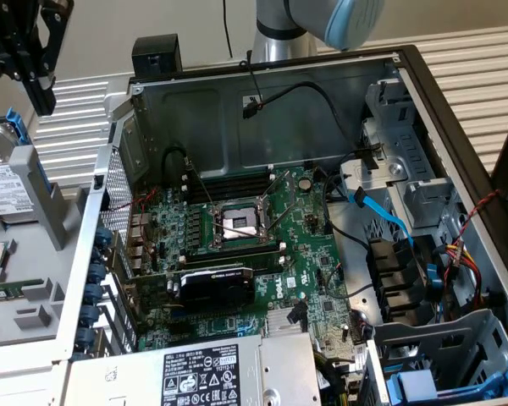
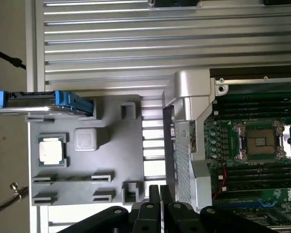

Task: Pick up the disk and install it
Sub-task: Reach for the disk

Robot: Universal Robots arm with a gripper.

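Power supply nearest in exterior view; disk sits in grey fixture at exterior view's left, claw near, not touching. Wrist view: claw pinched narrow, empty; disk well apart. Likely stiff, weighty, shock-sensitive; grip blue carrier sides.

Ribbed metal table: grey parts holder, open computer case directly on it, adjacent.
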